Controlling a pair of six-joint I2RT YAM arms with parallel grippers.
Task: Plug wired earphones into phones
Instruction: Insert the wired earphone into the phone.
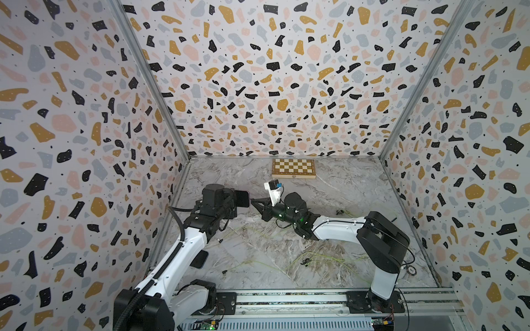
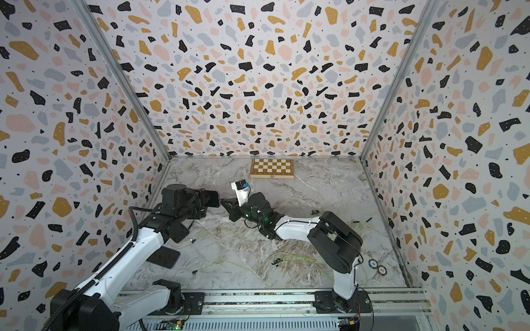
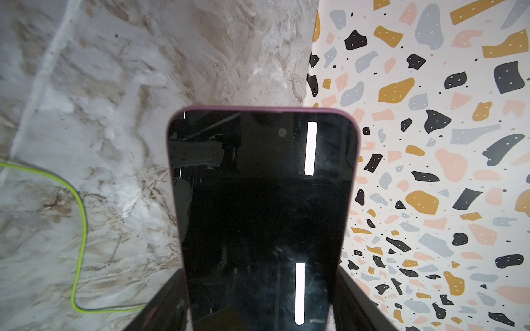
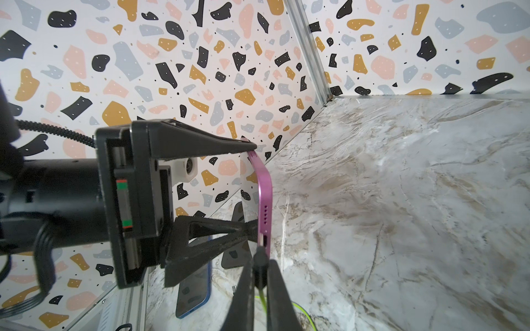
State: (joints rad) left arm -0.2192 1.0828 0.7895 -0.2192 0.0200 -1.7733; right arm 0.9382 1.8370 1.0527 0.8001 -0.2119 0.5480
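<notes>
Held stock: phone (image 1: 243, 198), clamped across its sides in my left gripper (image 4: 253, 187) to present its port; plug (image 4: 259, 257), pinched narrow in right gripper (image 1: 253, 202) at phone's 3 o'clock, apparently for insertion.

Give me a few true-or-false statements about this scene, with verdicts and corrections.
1. The left gripper holds a pink-edged phone clear of the table. True.
2. The right gripper is open and empty. False: it is shut on a black plug with a yellow-green cable.
3. A blue-edged phone lies on the table. True.
4. The chessboard stands between the two grippers. False: it lies by the back wall.
</notes>
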